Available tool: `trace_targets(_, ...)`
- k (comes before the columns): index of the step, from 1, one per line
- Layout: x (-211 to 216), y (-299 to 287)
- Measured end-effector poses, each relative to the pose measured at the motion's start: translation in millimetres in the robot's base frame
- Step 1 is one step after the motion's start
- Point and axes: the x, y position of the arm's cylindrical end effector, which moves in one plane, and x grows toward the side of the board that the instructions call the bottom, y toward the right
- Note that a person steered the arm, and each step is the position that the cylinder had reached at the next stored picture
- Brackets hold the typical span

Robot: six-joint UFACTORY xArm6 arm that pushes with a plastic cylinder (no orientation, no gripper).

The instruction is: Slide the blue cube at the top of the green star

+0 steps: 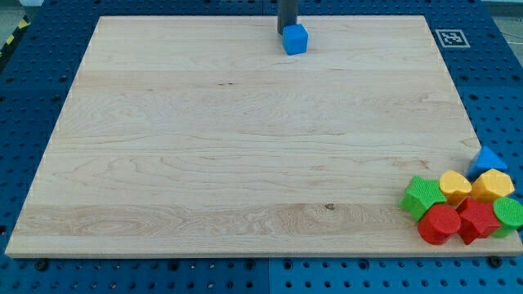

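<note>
My tip [287, 31], the end of a dark rod with no jaws to open or close, touches the blue cube [295, 39] at the top of the pale, grained wooden board [245, 147]. At the bottom right, well apart, the green star [423, 196] lies in a cluster with two yellow blocks [455, 185], two red blocks [440, 223], another green block [510, 212] and a blue block [488, 160].

My tip [285, 32] touches the blue cube [295, 39] at the view's top of the counter [245, 147]. The green star [422, 197] sits far off, bottom right, beside other blocks
</note>
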Motion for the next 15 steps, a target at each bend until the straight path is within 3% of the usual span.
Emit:
trace_targets(4, 65.7, 39.7)
trace_targets(7, 75.4, 25.6)
trace_targets(9, 109.3, 29.9)
trace_targets(15, 141.7, 106.2)
